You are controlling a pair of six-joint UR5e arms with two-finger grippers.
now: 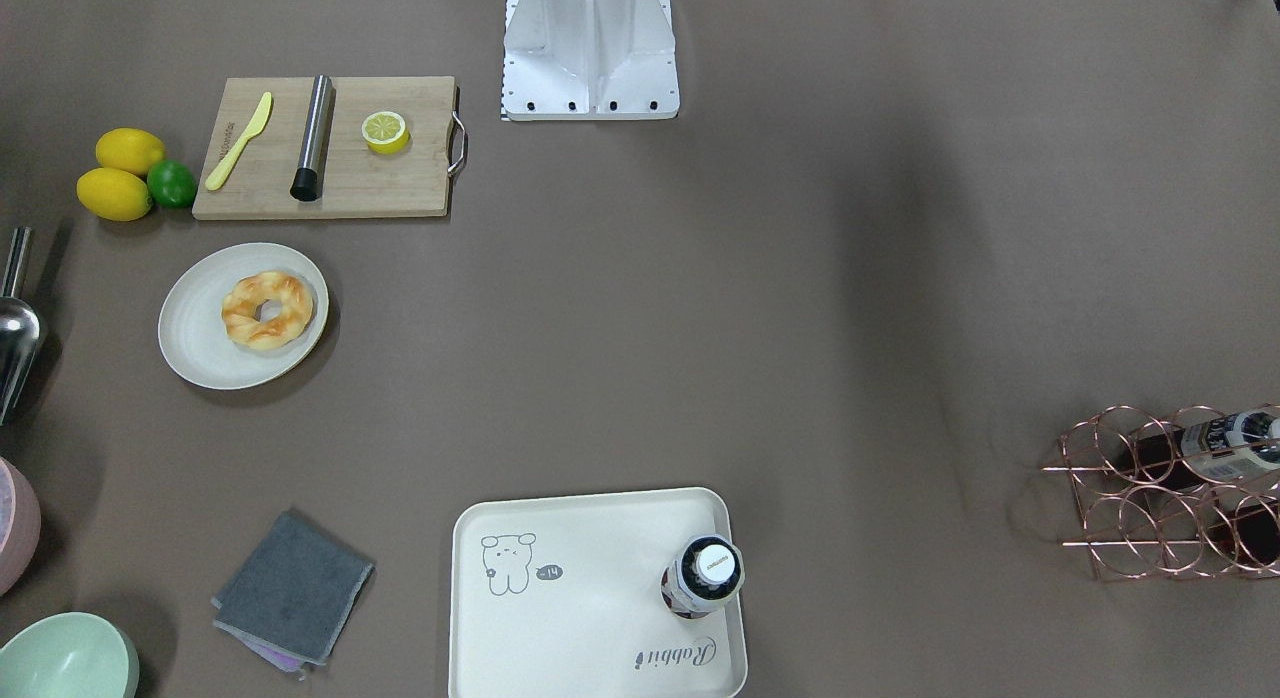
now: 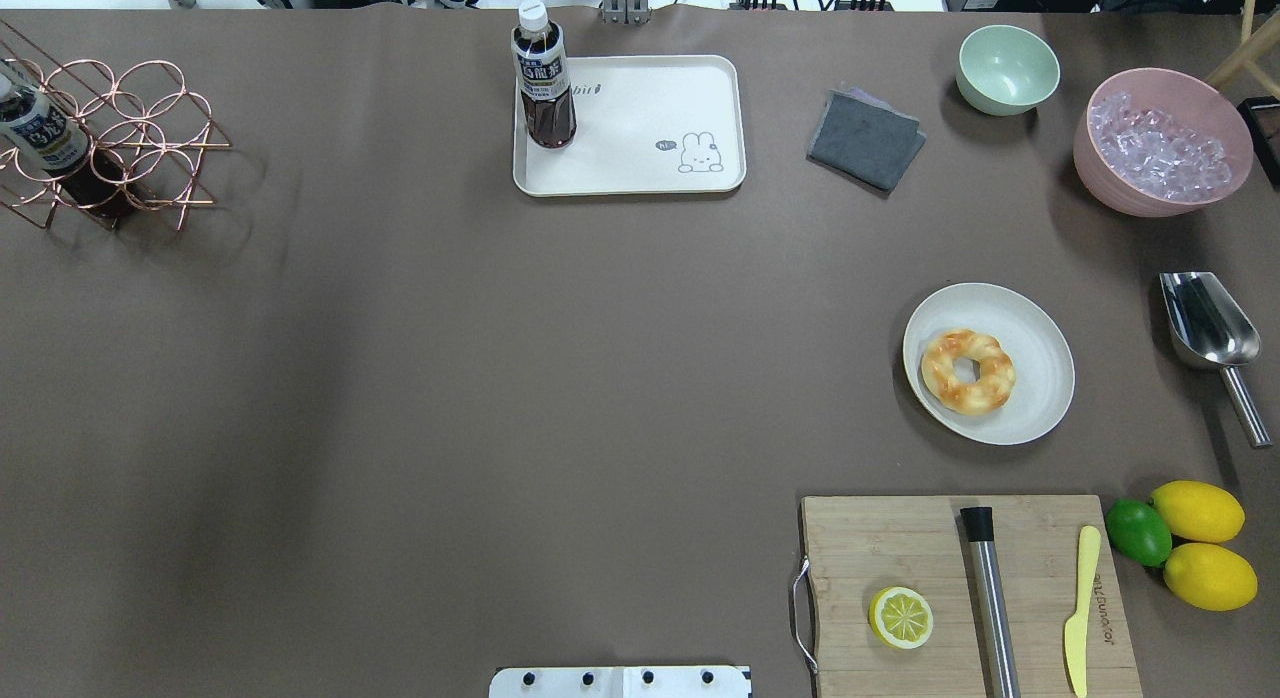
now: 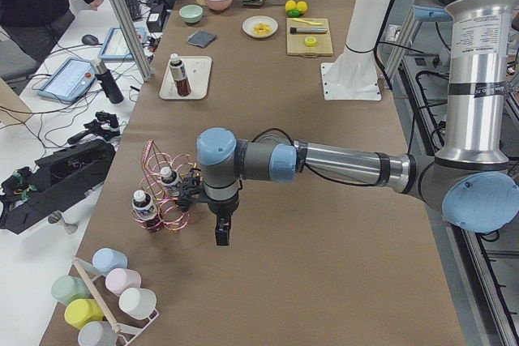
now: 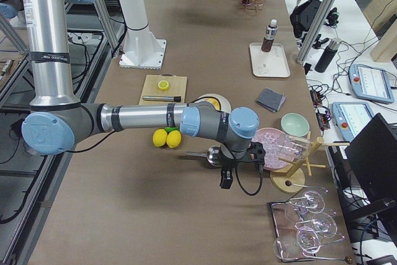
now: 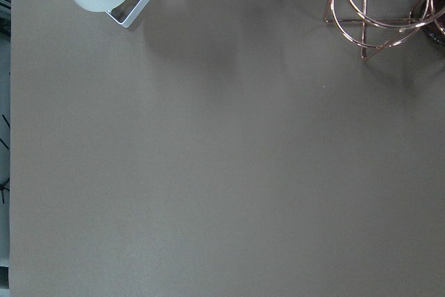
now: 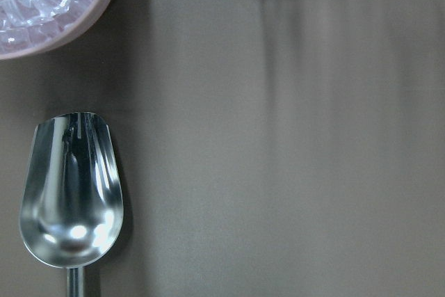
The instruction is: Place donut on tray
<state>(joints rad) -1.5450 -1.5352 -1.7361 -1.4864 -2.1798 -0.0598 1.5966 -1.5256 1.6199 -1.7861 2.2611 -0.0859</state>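
Observation:
The golden-brown twisted donut (image 1: 267, 310) lies on a round off-white plate (image 1: 195, 338); it also shows in the overhead view (image 2: 967, 370). The cream tray (image 1: 590, 618) with the grey drawing and "Rabbit" script sits at the table's far edge (image 2: 640, 128). A dark drink bottle (image 2: 543, 78) stands on one corner of it. My left gripper (image 3: 221, 232) hangs above the table beside the copper rack, far from both. My right gripper (image 4: 224, 181) hangs near the metal scoop. Both show only in the side views, so I cannot tell whether they are open or shut.
A wooden cutting board (image 2: 900, 548) holds a lemon half (image 2: 901, 617), a steel cylinder and a yellow knife. Lemons and a lime (image 2: 1138, 531), a metal scoop (image 2: 1208, 328), a pink ice bowl (image 2: 1160, 153), a green bowl (image 2: 1007, 68), a grey cloth (image 2: 865, 138) and a copper bottle rack (image 2: 100, 138) stand around.

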